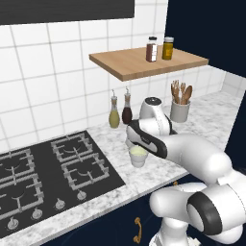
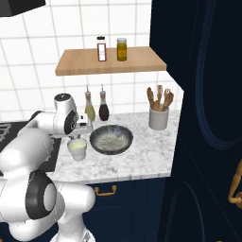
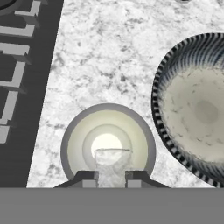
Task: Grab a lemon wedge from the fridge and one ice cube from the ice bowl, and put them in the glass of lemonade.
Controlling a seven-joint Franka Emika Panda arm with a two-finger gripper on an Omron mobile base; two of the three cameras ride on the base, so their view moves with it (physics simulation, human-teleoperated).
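My gripper (image 3: pixel 112 179) is shut on a clear ice cube (image 3: pixel 112 164), held straight above the glass of lemonade (image 3: pixel 108 135), a short off-white tumbler with pale yellow-green drink. The ice bowl (image 3: pixel 162 109), grey with a dark striped rim, sits right beside the glass. From the base cameras the glass (image 1: pixel 138 155) (image 2: pixel 77 148) stands on the marble counter under my hand (image 2: pixel 84 126), with the ice bowl (image 2: pixel 111 140) to its right. The lemon wedge and the fridge are out of view.
A black gas hob (image 1: pixel 48 168) lies left of the glass. Two sauce bottles (image 2: pixel 96 109) and a grey utensil jar (image 2: pixel 159 117) stand by the tiled wall. A wooden shelf (image 2: pixel 111 62) hangs above. Tall navy cabinets (image 2: pixel 208 118) close off the right.
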